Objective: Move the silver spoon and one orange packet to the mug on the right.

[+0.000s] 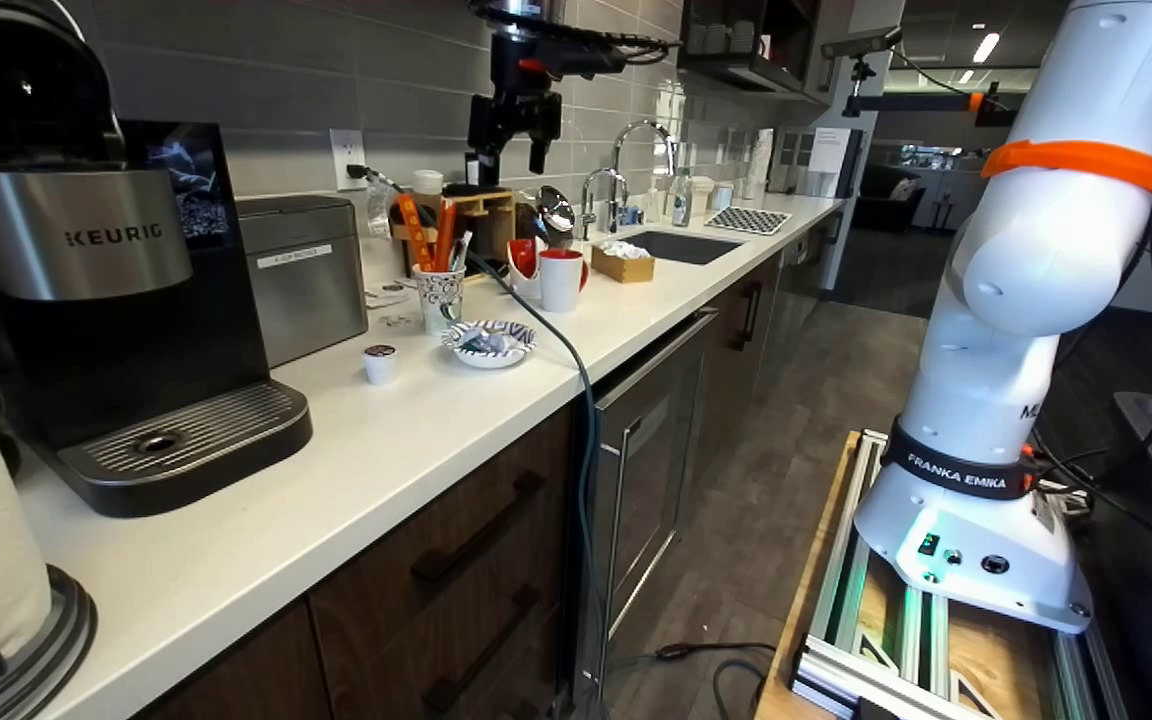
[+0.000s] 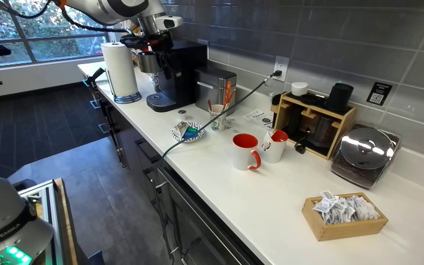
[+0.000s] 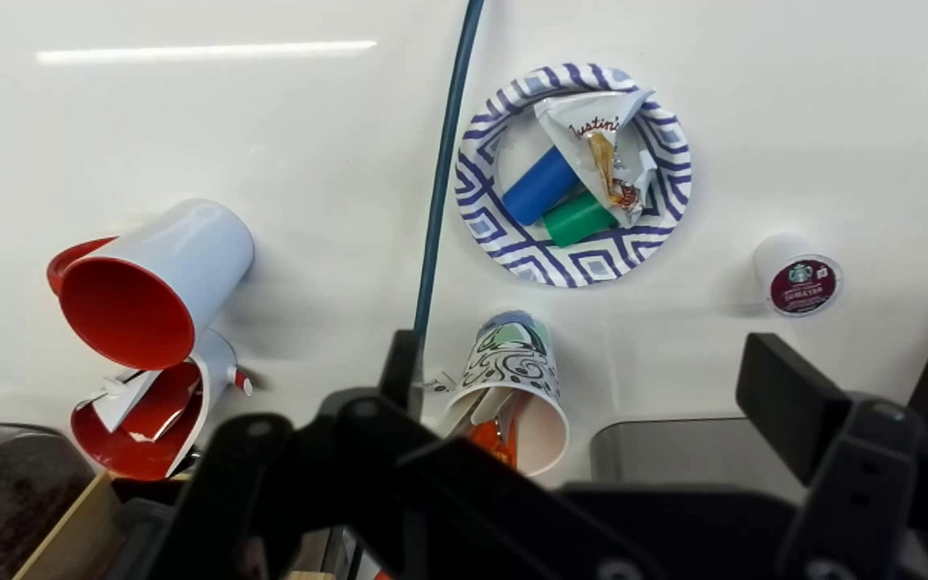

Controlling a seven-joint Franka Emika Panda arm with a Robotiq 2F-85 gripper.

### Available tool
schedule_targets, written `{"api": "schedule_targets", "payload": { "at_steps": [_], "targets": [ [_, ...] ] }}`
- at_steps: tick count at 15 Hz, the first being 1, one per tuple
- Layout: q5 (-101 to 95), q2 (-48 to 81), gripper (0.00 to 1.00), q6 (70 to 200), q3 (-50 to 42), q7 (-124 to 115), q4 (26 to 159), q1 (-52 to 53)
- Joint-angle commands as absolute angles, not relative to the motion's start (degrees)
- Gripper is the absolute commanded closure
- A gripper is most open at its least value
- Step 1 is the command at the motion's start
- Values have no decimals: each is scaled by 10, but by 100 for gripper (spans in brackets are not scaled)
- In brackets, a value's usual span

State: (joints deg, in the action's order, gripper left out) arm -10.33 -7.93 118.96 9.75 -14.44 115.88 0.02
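Note:
A patterned paper cup [image 1: 439, 297] stands on the counter, with orange packets [image 1: 414, 232] sticking up from it; the cup also shows in the wrist view [image 3: 515, 354]. Thin pale and shiny pieces stand beside the packets; I cannot tell surely whether one is the silver spoon. Two white mugs with red insides stand beyond the cup: a front mug [image 2: 242, 156] and a back mug [image 2: 275, 151] with white and shiny scraps in it [image 3: 122, 407]. My gripper [image 3: 593, 379] is open and empty, raised above the counter, apart from the cup; it hangs high in both exterior views [image 1: 514, 160].
A blue-green cable [image 2: 212, 121] crosses the counter between plate and mugs. A patterned plate [image 3: 484, 234] holds wrappers and blue and green cylinders. A coffee pod [image 1: 380, 365], coffee maker [image 1: 86, 240], grey bin [image 1: 306, 275], wooden rack [image 2: 339, 129] and packet box [image 2: 344, 230] stand around.

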Motion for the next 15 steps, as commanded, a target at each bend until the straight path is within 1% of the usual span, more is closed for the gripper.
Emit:
{"api": "schedule_targets", "payload": {
  "at_steps": [1,5,9,10,11,12,15],
  "targets": [
    [-71,-72,0,1201,75,-107,1152,17],
    [20,-44,0,1233,38,36,1130,19],
    [88,-12,0,1225,3,195,1117,8],
    [92,-11,0,1217,-2,211,1119,4],
    [120,-9,0,1179,-7,236,1109,2],
    [84,-17,0,1217,-1,193,1125,5],
    [103,-12,0,1198,-6,222,1119,1]
  ]
}}
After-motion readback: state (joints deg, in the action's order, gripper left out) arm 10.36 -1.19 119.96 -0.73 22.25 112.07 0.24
